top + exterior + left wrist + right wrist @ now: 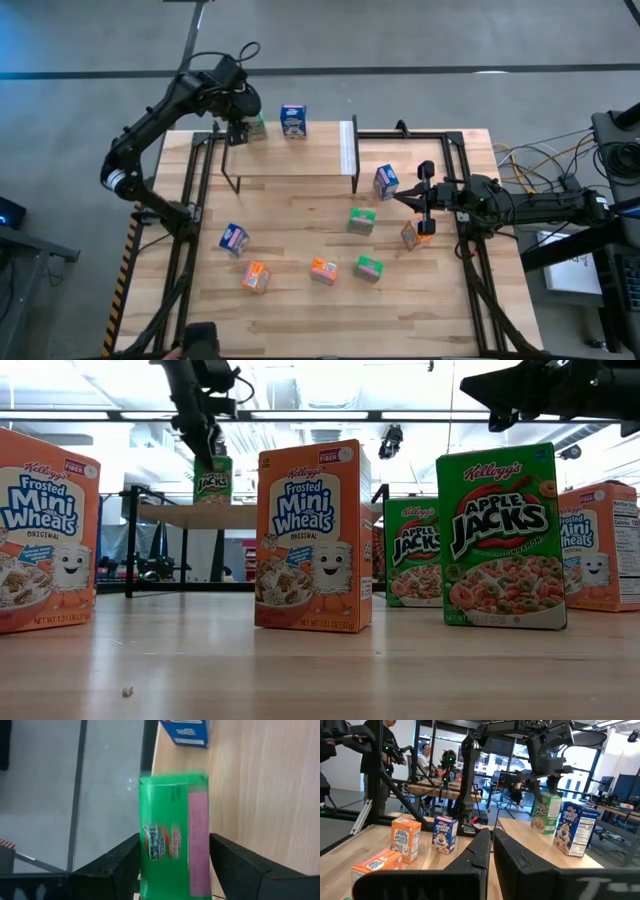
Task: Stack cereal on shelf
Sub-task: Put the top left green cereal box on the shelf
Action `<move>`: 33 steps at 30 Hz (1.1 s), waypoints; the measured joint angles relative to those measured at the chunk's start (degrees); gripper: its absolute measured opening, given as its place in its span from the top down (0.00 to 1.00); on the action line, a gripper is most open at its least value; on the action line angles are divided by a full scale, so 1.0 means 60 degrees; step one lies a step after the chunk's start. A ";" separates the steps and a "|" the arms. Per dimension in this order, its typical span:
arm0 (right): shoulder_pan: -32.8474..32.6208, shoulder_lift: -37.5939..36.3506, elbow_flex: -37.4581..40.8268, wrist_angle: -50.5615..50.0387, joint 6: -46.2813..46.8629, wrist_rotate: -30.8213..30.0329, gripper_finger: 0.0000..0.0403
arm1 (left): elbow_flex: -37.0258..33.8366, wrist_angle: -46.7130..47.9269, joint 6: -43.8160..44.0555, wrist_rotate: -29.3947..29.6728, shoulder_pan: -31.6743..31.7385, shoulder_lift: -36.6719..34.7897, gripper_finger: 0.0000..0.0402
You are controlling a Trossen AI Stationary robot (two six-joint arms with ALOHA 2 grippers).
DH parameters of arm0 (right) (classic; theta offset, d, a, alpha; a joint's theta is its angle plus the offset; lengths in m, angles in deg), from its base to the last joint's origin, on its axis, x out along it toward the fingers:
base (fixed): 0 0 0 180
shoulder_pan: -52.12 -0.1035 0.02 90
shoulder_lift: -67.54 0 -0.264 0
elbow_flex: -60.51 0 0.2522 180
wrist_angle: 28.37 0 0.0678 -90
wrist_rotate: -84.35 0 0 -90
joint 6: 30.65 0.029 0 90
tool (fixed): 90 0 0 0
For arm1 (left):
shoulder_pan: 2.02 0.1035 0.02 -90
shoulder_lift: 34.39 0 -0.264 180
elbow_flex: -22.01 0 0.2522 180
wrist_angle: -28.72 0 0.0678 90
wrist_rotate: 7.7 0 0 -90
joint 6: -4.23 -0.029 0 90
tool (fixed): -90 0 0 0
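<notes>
Beyond the light-wood tabletop [300, 300], an office of desks and seated people is seen in the right wrist view. At the table's far side, a low light-wood shelf on thin black legs [290, 155] carries a pale white strip at its right end. Two small cardboard cereal boxes are stood on it: a green one [258, 126] at the far left corner and a blue one [293, 120] just beside it. The left gripper [238, 128] is placed at the green box [172, 840], its fingers [112, 865] spread on either side with narrow gaps showing, so the box appears to be released, though contact cannot be ruled out. Seven more boxes are scattered on the tabletop in front of the shelf: two blue, two green, three orange. The right gripper [424, 200] is held above the table's right side near an orange box [413, 235], its fingers [480, 855] pressed together with nothing between them.
</notes>
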 joint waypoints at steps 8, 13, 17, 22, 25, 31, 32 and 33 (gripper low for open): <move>0.0000 0.0000 0.0000 0.0004 0.0014 0.0000 0.97 | 0.0004 0.0002 0.0351 -0.0007 -0.0208 -0.0418 0.48; 0.0000 0.0000 0.0000 0.0007 0.0047 0.0000 0.97 | 0.0011 0.0002 0.0795 -0.0033 -0.0491 -0.0741 0.48; 0.0000 -0.0001 0.0000 0.0007 0.0051 0.0000 0.97 | 0.0011 -0.0005 0.1280 -0.0033 -0.0879 -0.1074 0.48; 0.0000 0.0000 0.0000 0.0010 0.0068 0.0001 0.97 | 0.0015 0.0000 0.2291 -0.0036 -0.1627 -0.1511 0.48; 0.0000 -0.0003 0.0000 0.0008 0.0124 0.0000 0.97 | 0.0015 -0.0001 0.3043 -0.0138 -0.2232 -0.1792 0.48; 0.0000 0.0000 0.0000 0.0008 0.0245 0.0000 0.97 | -0.0121 -0.0293 0.5057 -0.0540 -0.3799 -0.2147 0.48; 0.0000 0.0000 0.0000 0.0011 0.0255 0.0000 0.97 | -0.0243 -0.0496 0.5358 -0.0556 -0.4128 -0.2212 0.48; 0.0000 0.0000 0.0000 0.0011 0.0255 0.0000 0.97 | -0.0400 -0.0748 0.5605 -0.0576 -0.4459 -0.2276 0.48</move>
